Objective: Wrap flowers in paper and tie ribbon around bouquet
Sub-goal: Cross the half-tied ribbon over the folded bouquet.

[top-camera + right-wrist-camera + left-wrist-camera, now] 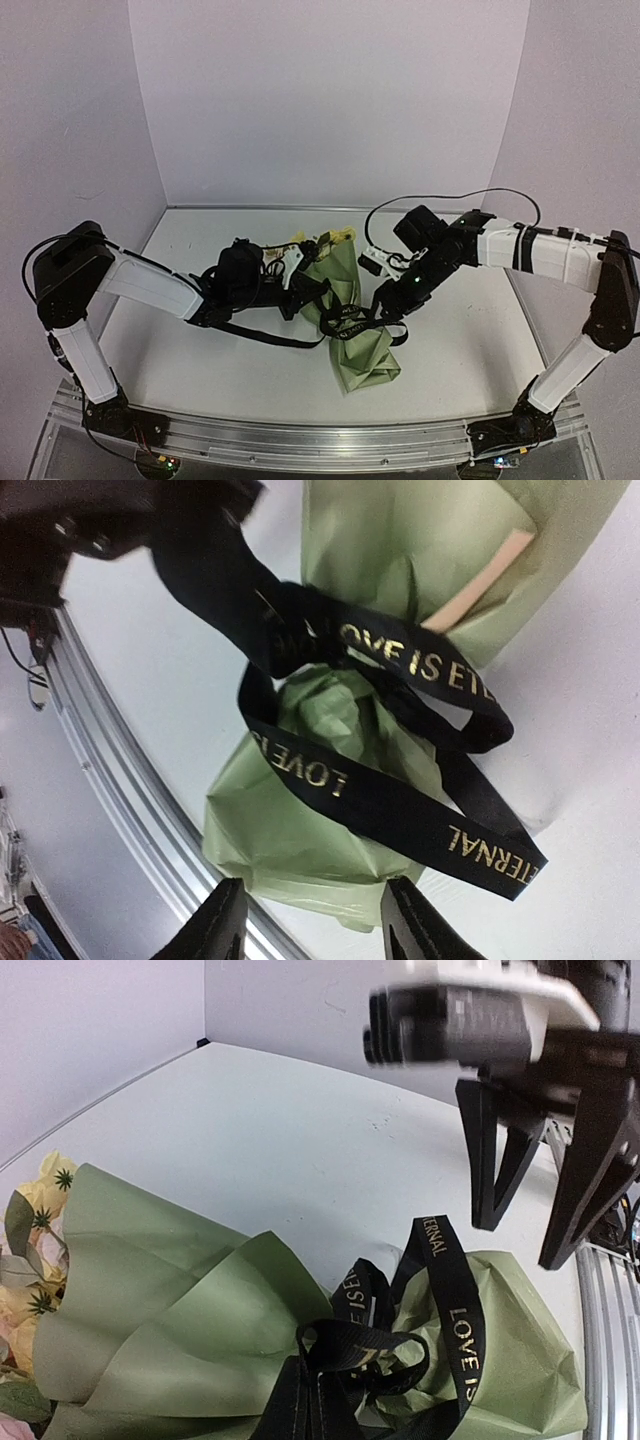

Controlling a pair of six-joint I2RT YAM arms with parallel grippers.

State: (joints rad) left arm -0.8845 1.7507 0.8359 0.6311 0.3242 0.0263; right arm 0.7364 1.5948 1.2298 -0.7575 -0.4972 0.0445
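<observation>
bouquet: cone of matte olive-green paper (368,365) flat on white bench (200,370), centre, narrow end crumpled, pale yellow blossoms (50,1185) at wide end | black fabric ribbon with gold lettering (400,815) looped loosely round waist | left hand (303,293) clamped on ribbon strand | right hand (315,920) spread, empty, over crumpled end

Bouquet (345,290) lies mid-table (200,370): flowers (335,240) at far end, narrow end twd near edge. Ribbon (352,322) looped rnd bouquet's waist, one tail trailing left. Left gripper (308,292) just left of bouquet, right gripper (315,885) just right.
</observation>
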